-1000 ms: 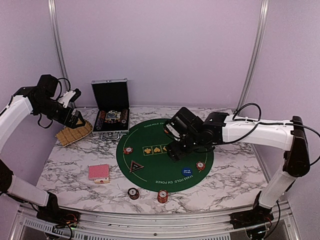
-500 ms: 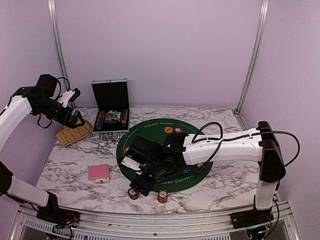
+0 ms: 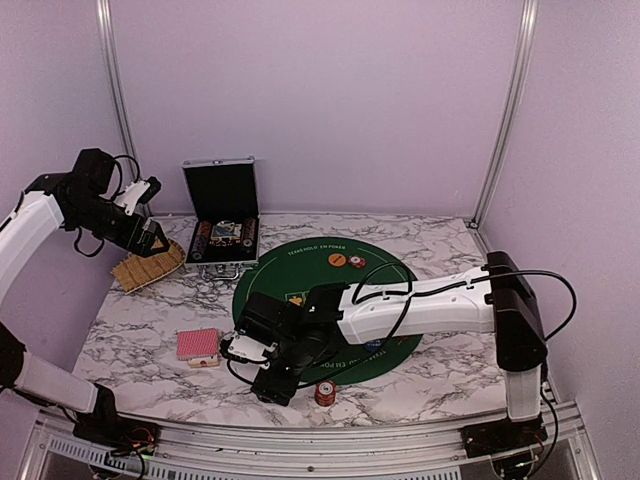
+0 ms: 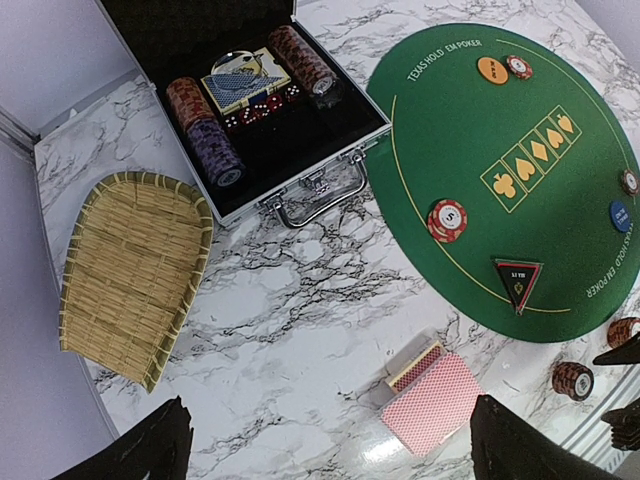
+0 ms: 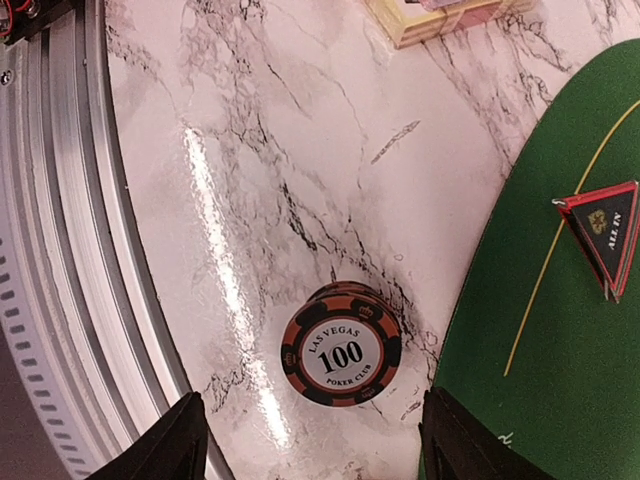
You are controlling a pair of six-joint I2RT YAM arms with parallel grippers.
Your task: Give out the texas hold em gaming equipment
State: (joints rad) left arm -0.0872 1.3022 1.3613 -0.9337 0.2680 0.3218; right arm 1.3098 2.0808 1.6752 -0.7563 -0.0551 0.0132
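Underneath, round striped chip (image 5: 341,343) on veined marble (image 5: 300,150)

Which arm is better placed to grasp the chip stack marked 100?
Right: the right tool, open, hovers straight above the chip stack; the left tool is far back by the woven tray.

- Your table (image 4: 300,290) is white marble with grey-black veins.
- Your mat (image 4: 450,150) is green, with yellow lines and yellow suit marks.
- The chip (image 5: 341,343) marked 100 is dark with orange-red blocks and a white centre.
- The cards (image 4: 440,400) show you red latticed backs.
- The triangular button (image 5: 603,232) is black, edged red.
- The tray (image 4: 130,270) is woven, straw-yellow.
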